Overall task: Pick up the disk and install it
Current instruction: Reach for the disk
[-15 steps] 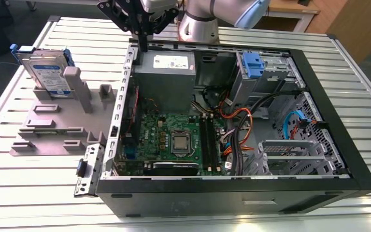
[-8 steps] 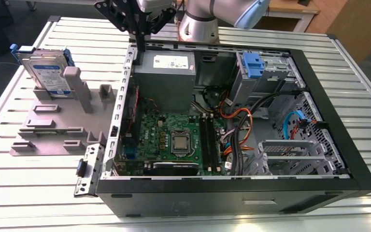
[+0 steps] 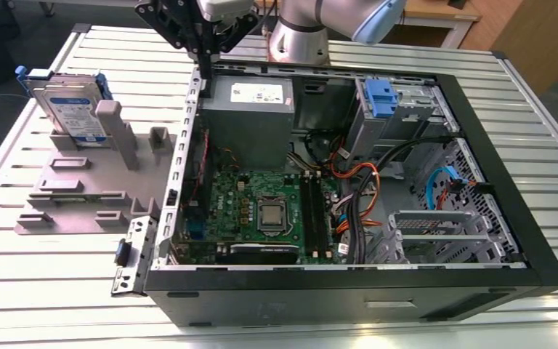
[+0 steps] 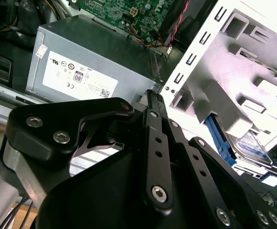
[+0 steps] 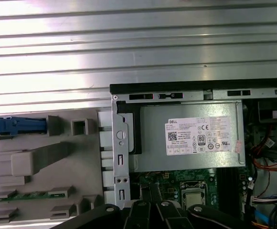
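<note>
Items counted in the exterior view: 1 disk [image 3: 66, 102], upper left; 1 grey fixture plate [image 3: 75, 193] beneath it; 1 open computer case [image 3: 289, 302], centre to right, containing 1 power supply [image 3: 250, 109], 1 motherboard [image 3: 259, 196] and 1 processor [image 3: 272, 215]; 1 robot arm [image 3: 304, 33], top centre; 1 slatted table [image 3: 46, 291].

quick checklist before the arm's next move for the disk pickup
1. Silver hard drive in its blue plastic caddy stands upright in the grey moulded holder: ok.
2. Gripper above the drive: not ok. It hangs over the edge of the open black computer case, beside the grey power-supply box.
3. Drive's top free of obstructions: ok.
4. Case side panel off: ok.
5. Orange and black cables clear of the install bay: cannot tell.
</note>
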Controlling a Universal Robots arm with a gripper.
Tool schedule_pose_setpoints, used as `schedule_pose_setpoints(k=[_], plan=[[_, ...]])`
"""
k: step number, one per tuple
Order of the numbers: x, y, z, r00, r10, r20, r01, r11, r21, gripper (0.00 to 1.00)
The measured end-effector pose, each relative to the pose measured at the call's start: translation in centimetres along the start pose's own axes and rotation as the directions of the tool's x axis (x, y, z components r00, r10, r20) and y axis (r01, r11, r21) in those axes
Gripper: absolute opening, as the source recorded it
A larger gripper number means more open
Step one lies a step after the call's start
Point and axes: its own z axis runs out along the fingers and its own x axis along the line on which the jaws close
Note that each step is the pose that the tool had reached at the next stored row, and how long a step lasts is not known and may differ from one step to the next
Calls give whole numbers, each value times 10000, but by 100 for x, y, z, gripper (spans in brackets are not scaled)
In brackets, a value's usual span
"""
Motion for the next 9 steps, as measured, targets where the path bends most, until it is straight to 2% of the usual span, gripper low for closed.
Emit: schedule_pose_setpoints(k=[9], plan=[[12, -1, 7, 10000, 1, -33, -1, 10000, 3, 11]])
